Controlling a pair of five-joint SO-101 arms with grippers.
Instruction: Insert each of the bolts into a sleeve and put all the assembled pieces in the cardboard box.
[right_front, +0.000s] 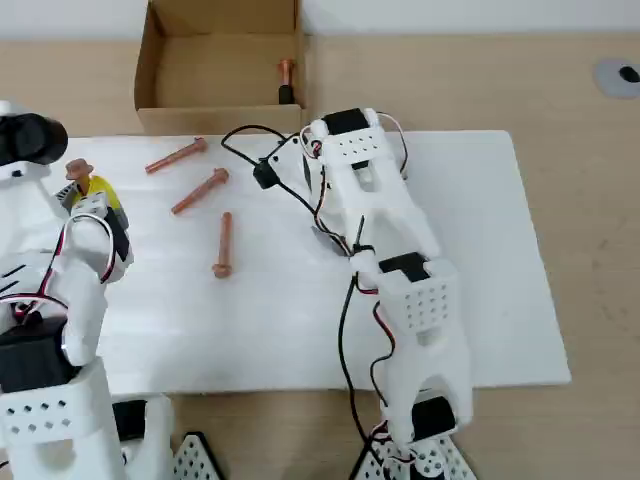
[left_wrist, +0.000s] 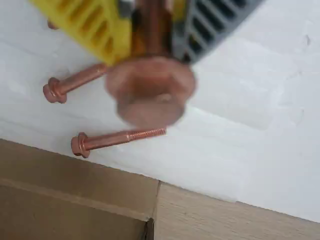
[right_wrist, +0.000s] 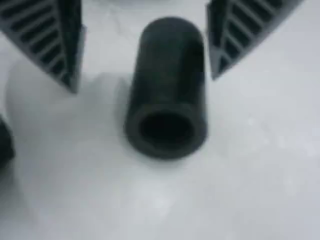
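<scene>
A bolt (left_wrist: 150, 92) was clamped by its shank in the left gripper (left_wrist: 150, 52), its head towards the wrist camera, with the yellow finger (left_wrist: 85, 25) on one side and the grey finger (left_wrist: 210, 25) on the other, closed tight against it. In the high view this gripper hung over the left end of the white mat (right_front: 480, 250). Three loose bolts (right_front: 200, 190) lay on the mat nearby, apart from one another. A black sleeve (right_wrist: 167, 100) lay on its side on the mat, open end towards the right wrist camera. The right gripper (right_wrist: 145, 80) stood wide open astride it, one dark finger (right_wrist: 55, 45) on each side, with a gap showing between each finger and the sleeve. Beyond the mat's far edge the box (right_front: 150, 60) sat on the tabletop (right_front: 580, 200), with one assembled piece (right_front: 286, 82) inside near its right wall.
</scene>
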